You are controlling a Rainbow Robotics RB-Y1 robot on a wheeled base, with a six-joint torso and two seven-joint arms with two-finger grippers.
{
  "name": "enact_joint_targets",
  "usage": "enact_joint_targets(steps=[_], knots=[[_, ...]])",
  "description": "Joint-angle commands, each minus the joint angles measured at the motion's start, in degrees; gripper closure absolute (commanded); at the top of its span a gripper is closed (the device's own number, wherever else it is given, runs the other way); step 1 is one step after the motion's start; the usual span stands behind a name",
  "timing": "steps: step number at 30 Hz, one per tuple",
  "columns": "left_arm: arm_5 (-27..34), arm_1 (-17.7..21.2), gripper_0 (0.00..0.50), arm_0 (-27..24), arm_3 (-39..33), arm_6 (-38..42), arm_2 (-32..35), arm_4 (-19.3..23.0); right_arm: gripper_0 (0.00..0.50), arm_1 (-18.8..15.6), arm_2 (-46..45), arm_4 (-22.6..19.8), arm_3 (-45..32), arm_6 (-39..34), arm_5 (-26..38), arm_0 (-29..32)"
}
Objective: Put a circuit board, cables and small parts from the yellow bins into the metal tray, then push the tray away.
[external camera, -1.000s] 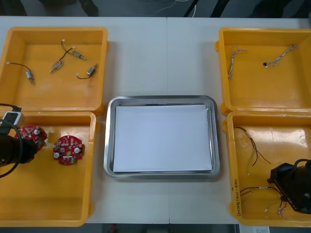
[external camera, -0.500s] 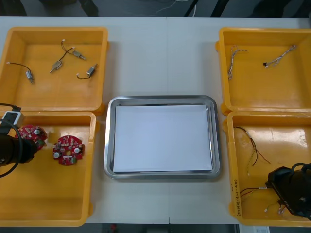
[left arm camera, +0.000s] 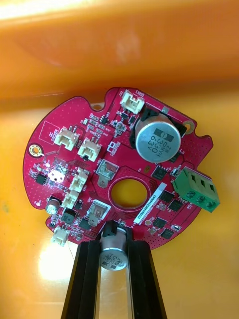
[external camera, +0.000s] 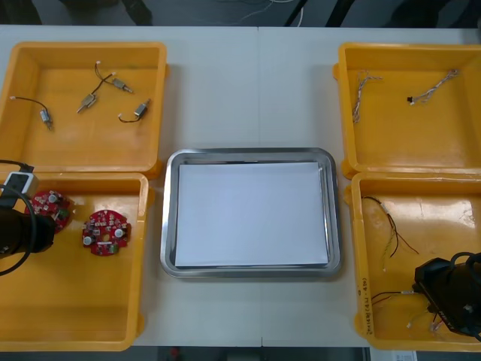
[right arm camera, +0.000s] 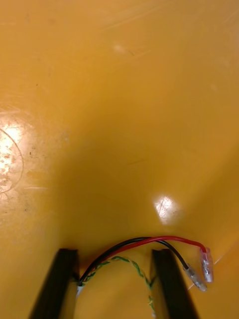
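My left gripper (left arm camera: pixel 113 246) is in the near left yellow bin (external camera: pixel 75 301). Its fingers are pressed on a silver capacitor at the rim of a round red circuit board (left arm camera: pixel 99 149), so it is shut on that board. In the front view this board (external camera: pixel 49 204) lies by the black left arm; a second board (external camera: pixel 107 232) rests to its right. My right gripper (right arm camera: pixel 115 256) is low in the near right yellow bin (external camera: pixel 443 210), fingers apart, straddling a red and black cable (right arm camera: pixel 149 241) and a thin green-yellow twisted cable (right arm camera: pixel 127 261) on the bin floor.
The metal tray (external camera: pixel 169 218), white inside, sits between the bins. The far left bin (external camera: pixel 22 143) holds several small metal parts (external camera: pixel 90 101). The far right bin (external camera: pixel 398 143) holds twisted cables (external camera: pixel 359 94). More thin cables (external camera: pixel 391 229) lie in the near right bin.
The left fingers have closed onto the circuit board, which shifted slightly toward the bin's far wall. The right gripper has sunk toward the bin's near edge and its fingers have narrowed around the cables.
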Motion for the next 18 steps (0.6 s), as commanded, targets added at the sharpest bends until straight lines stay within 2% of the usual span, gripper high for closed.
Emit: enact_joint_targets(steps=[1,11,18], knots=[[-0.58,0.78,0.5,2.06,-0.36,-3.81,-0.85,-0.49,0.497,0.47,1.2,0.52,-0.41,-1.53,0.27,0.67],[-0.05,1.57,0.5,3.11,-1.77,-4.69,0.9,0.65,0.5,0.47,-1.09,0.17,-0.68,-0.83,0.0,0.14],[6.1,2.1,0.5,5.4,-6.78,-5.39,5.83,3.99,0.5,-1.47,-3.02,-0.54,-2.43,-0.12,0.09,-1.44]])
